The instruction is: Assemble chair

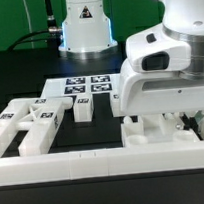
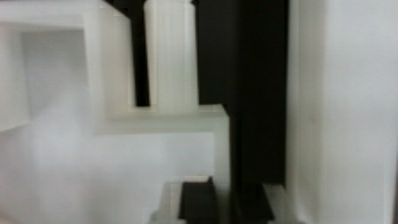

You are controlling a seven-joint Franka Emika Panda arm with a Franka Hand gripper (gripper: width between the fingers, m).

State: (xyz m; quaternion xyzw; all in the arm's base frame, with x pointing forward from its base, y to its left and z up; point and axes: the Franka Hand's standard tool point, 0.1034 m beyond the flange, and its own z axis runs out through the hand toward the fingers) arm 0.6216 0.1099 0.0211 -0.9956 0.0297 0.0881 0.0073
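- Black table [image 1: 18, 82] is seen beneath loose white chair parts [image 1: 32, 124], grouped at the exterior view's left.
- A marker board [image 1: 89, 87] is laid behind them.
- The gripper [image 1: 169, 114] is held low over another white piece [image 1: 153, 136] at the exterior view's right.
- Its fingers are almost shut.

The arm [image 1: 171, 49] is glossy white with rounded shells and grey seams, its white base [image 1: 86, 19] ringed by blue light, dark cables [image 1: 44, 13] beside it.

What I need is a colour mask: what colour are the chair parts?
The parts are white; the exterior view shows them best.
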